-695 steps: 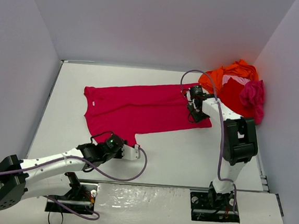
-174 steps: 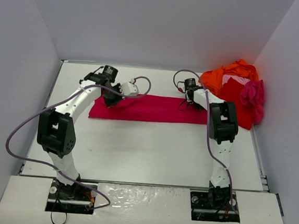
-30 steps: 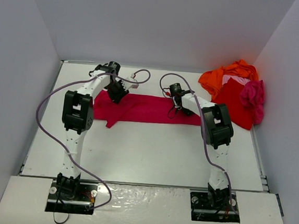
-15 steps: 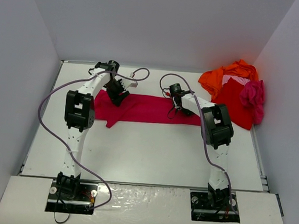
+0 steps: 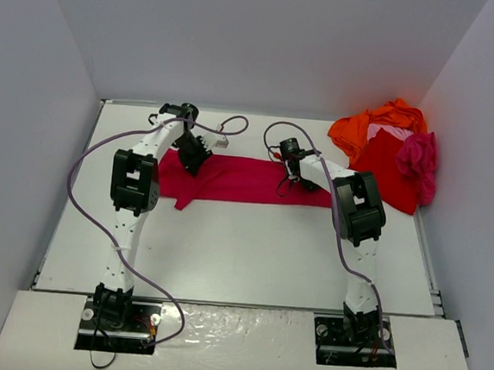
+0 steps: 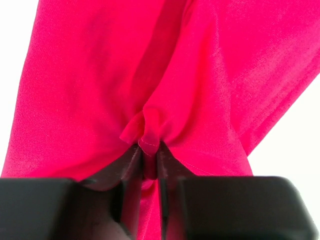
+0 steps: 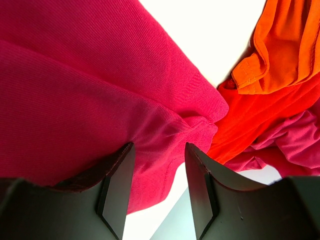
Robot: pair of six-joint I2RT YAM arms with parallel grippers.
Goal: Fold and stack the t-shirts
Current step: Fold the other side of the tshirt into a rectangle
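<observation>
Across the far half of the table point(image 5: 241, 254), the crimson shirt point(image 5: 247, 181) lies flat as a long folded strip, parallel to the far edge. At its left end, one flap of cloth hangs toward the near edge.

The left fingers point(image 5: 192, 158) are at the left end of the strip. They are nearly closed and pinch a small raised fold of the crimson cloth between their tips.

The right fingers point(image 5: 292, 179) are on the right part of the strip. They stand about half apart, pointing down onto the cloth, with a ridge of it lying in the gap; they have no clamp on it.

In the far right corner, the other shirts form a loose pile point(image 5: 388, 154): orange point(image 5: 360, 127), red point(image 5: 385, 167), magenta point(image 5: 419, 161) and pale pink point(image 5: 392, 131). The pile lies just beside the right end of the strip.
</observation>
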